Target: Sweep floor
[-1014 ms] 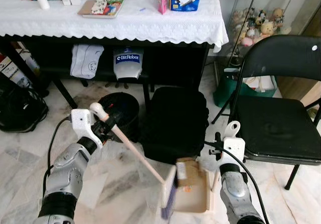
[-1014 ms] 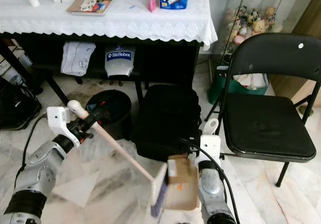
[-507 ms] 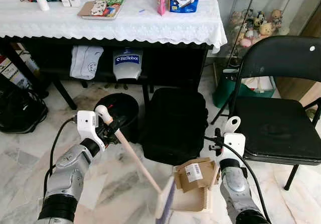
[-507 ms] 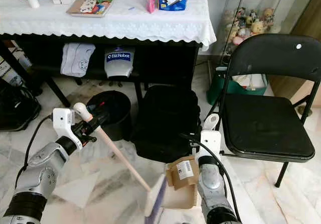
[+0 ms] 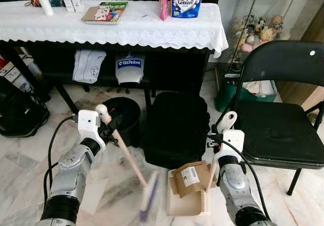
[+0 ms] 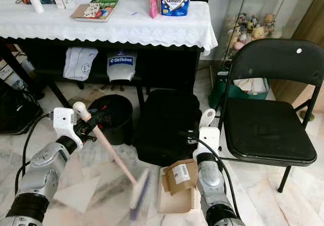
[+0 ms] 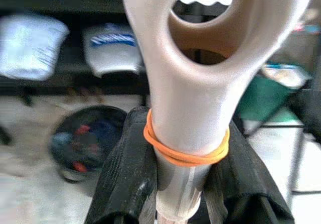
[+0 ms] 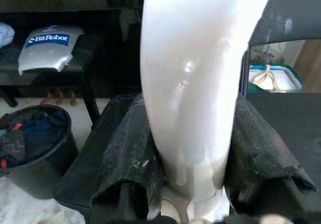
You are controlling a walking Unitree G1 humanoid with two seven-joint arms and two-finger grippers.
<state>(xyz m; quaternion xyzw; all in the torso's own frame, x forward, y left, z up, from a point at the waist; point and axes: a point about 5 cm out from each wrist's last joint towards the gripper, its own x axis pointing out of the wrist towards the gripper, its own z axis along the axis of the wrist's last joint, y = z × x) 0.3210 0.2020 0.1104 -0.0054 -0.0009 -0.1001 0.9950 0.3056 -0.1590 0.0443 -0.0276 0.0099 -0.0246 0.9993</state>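
I have the left gripper (image 7: 180, 184) with its fingers clamped on the brush (image 5: 129, 160) handle, the blurred bristle head low on the floor (image 5: 30, 155) below and ahead of them. The right gripper (image 8: 188, 174) has its fingers closed on the dustpan (image 5: 187, 198) handle; a crumpled cardboard piece (image 5: 190, 178) sits in the pan beneath them. My worry: if the pan tips, the cardboard slides out, and a wide brush stroke could knock the black bin (image 5: 121, 117) just beyond my left fingers.

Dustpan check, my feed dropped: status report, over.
Left gripper shut on broom handle. Right gripper shut on dustpan handle. Crumpled cardboard sits in dustpan. Black bag close ahead.
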